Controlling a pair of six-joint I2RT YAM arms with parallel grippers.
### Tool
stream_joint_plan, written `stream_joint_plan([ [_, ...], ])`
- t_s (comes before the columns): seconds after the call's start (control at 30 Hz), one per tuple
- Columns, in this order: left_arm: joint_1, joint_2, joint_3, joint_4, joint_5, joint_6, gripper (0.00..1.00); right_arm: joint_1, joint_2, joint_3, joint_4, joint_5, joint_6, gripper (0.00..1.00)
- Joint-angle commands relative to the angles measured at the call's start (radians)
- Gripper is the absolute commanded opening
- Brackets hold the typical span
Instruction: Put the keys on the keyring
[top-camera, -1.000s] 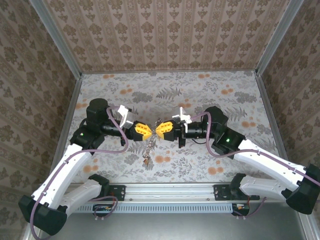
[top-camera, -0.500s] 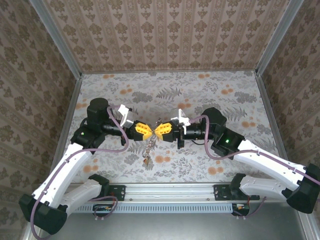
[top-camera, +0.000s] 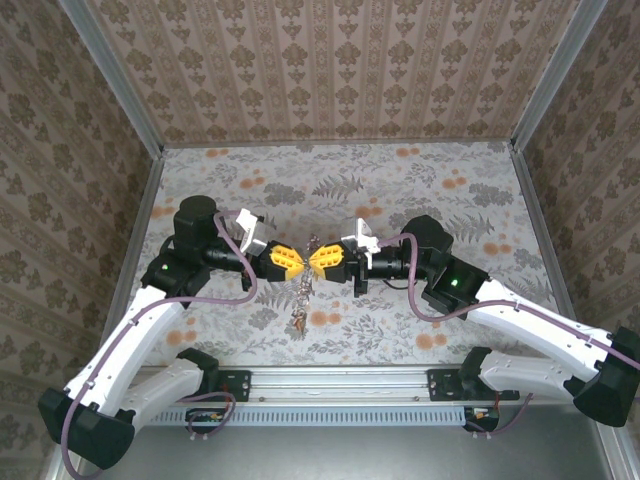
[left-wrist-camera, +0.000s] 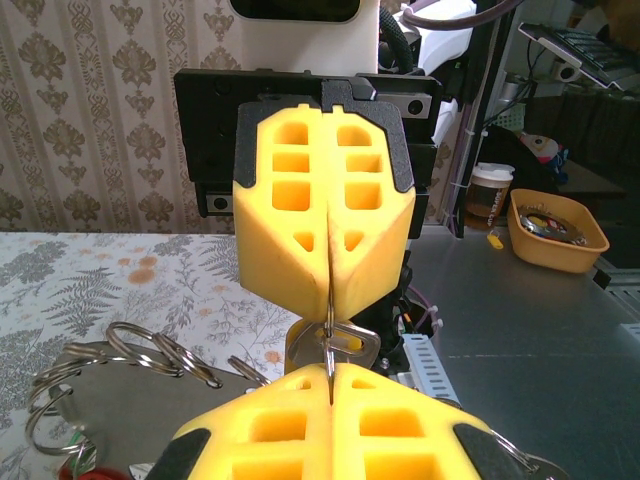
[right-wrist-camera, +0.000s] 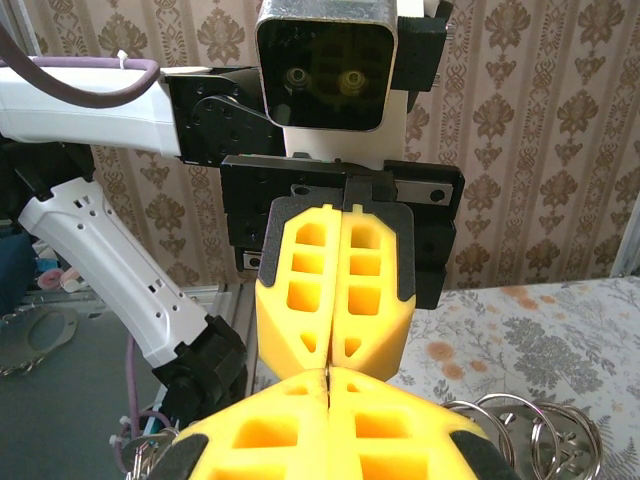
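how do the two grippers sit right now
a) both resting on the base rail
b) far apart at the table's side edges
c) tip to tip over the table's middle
c: the left gripper and right gripper face each other, both shut, tips almost meeting on the keyring, keys dangling below.

Papered walls around a floral tabletop
Beige damask paper is lining three sides, aluminium posts are framing the corners, and even light is falling throughout.
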Motion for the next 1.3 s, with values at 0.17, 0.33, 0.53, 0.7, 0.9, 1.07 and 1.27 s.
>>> stream_joint_plan([
  [0.17, 0.0, -0.002, 0.019, 0.042, 0.061, -0.016, 0.0, 0.007, -0.004, 0.001, 0.024, 0.047, -0.034, 0.0],
  [0.33, 0.0, -0.001, 0.02, 0.042, 0.069, -0.022, 0.0, 0.007, -0.002, -0.002, 0.028, 0.058, -0.044, 0.0],
  [0.53, 0.0, 0.004, 0.027, 0.042, 0.082, -0.028, 0.0, 0.008, -0.003, -0.002, 0.026, 0.067, -0.062, 0.0],
  [0.7, -0.002, 0.012, 0.035, 0.042, 0.096, -0.039, 0.0, 0.007, -0.008, -0.002, 0.017, 0.078, -0.086, 0.0],
  [0.9, -0.004, 0.018, 0.043, 0.042, 0.107, -0.053, 0.0, 0.009, -0.014, -0.004, 0.006, 0.087, -0.119, 0.0],
  [1.07, -0.006, 0.024, 0.051, 0.042, 0.114, -0.067, 0.0, 0.009, -0.025, -0.008, -0.011, 0.088, -0.136, 0.0],
  [1.27, -0.011, 0.025, 0.053, 0.071, 0.115, -0.096, 0.0, 0.008, -0.027, -0.012, -0.011, 0.082, -0.142, 0.0],
])
